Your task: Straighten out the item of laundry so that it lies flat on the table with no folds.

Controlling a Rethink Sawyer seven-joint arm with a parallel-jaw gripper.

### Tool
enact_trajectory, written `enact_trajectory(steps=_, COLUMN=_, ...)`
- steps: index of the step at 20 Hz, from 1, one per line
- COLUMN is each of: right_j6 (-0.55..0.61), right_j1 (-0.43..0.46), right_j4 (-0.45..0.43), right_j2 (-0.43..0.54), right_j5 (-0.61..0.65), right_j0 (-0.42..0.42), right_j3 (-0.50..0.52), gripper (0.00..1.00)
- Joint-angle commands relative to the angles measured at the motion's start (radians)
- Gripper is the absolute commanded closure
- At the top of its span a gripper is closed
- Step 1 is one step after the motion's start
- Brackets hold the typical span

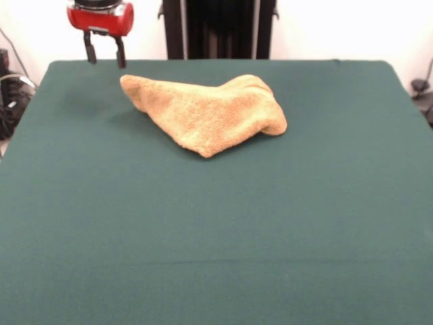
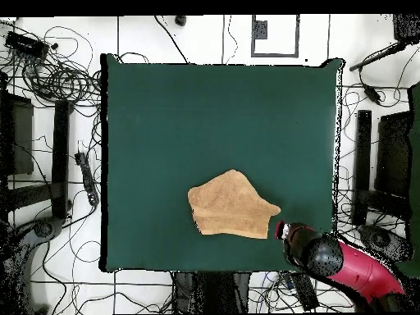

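Observation:
The item of laundry point(image 1: 208, 112) is a golden-tan terry towel lying bunched and folded over itself on the far middle of the dark green table point(image 1: 216, 230). From overhead the laundry point(image 2: 230, 205) makes an uneven pointed shape near the table point(image 2: 164, 115) edge closest to the robot base. My gripper point(image 1: 105, 53) hangs above the far left corner in the front view, open, with nothing between its two dark fingers. It stays a short way off the towel's left tip. Overhead, the gripper point(image 2: 283, 230) sits just beside the towel's right point.
Cables and black stands point(image 2: 61, 148) lie on the floor around the table. A dark pedestal column point(image 1: 220, 28) rises behind the far edge. Broad green cloth stretches in front of the towel.

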Motion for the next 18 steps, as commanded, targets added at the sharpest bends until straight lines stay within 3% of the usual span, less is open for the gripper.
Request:
enact_trajectory(steps=1, right_j6=-0.051, right_j1=0.033, right_j4=-0.049, right_j2=0.157, right_j5=0.097, right_j0=0.068, right_j3=-0.041, gripper=0.0)
enact_trajectory(steps=18, right_j6=-0.041, right_j1=-0.02, right_j4=-0.035, right_j2=0.152, right_j5=0.148, right_j0=0.095, right_j3=-0.037, gripper=0.0)
